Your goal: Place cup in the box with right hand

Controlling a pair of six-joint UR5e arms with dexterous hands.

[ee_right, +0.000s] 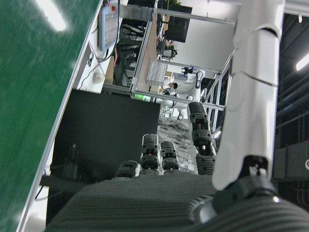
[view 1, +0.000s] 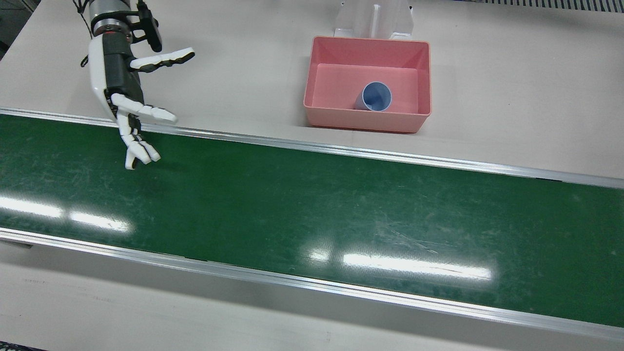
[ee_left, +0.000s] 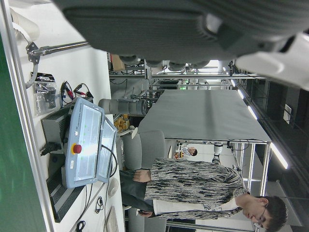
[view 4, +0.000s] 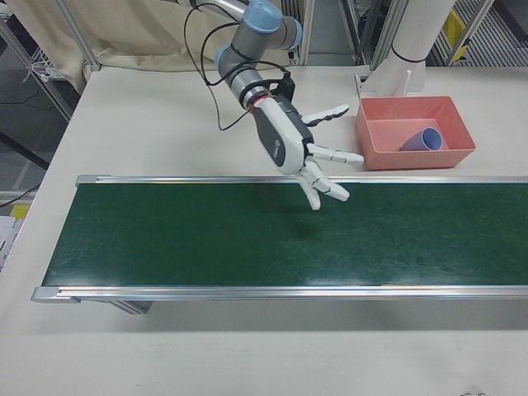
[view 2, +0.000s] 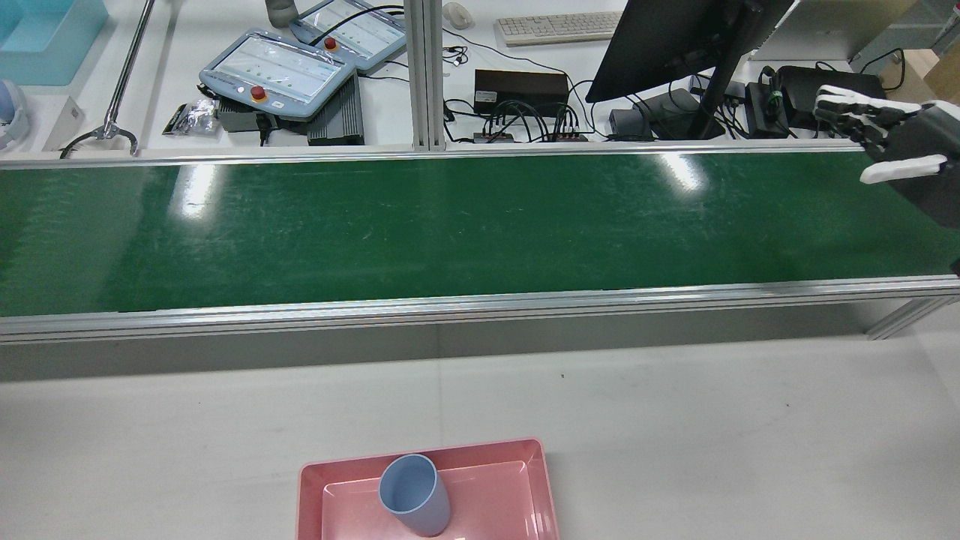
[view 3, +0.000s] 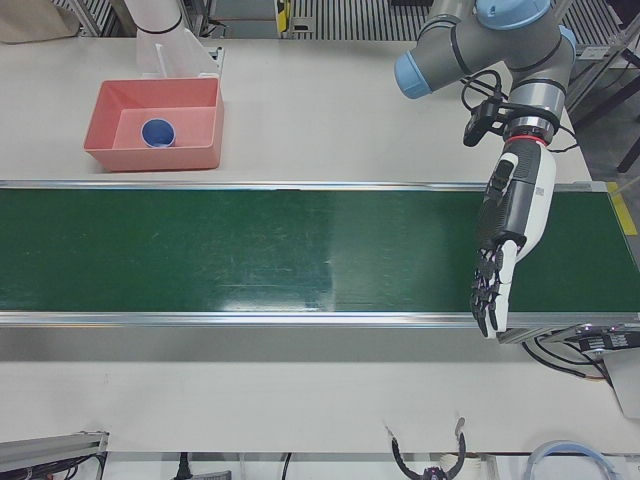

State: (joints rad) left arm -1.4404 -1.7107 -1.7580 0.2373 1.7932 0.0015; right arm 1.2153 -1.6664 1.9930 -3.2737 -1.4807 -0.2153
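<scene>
The blue cup is lying tipped inside the pink box, leaning against the wall of the box that faces the conveyor belt, with its mouth turned up and toward the operators' side. Judged from that, the placing itself looks done.

The right robot hand is hovering well apart from the box, over the belt, with its digits spread wide and nothing between them. The left robot hand is hanging over the belt far from the box, at the belt's other end on the left arm's side, its fingers extended nearly level toward the operators' side and slightly apart, also carrying nothing.

What could go wrong from here is mostly about the cup's rest. It is sitting on its side rather than upright, so a knock to the box or the tabletop could be enough to set it rolling along the box floor; the walls look high enough to keep it in. If the right robot hand is sent back toward the box to straighten the cup, the spread fingers could catch the box rim and shove or tilt the box, which stands close beside the belt rail. A low sweep across the belt could also scrape the fingertips on the green surface.
</scene>
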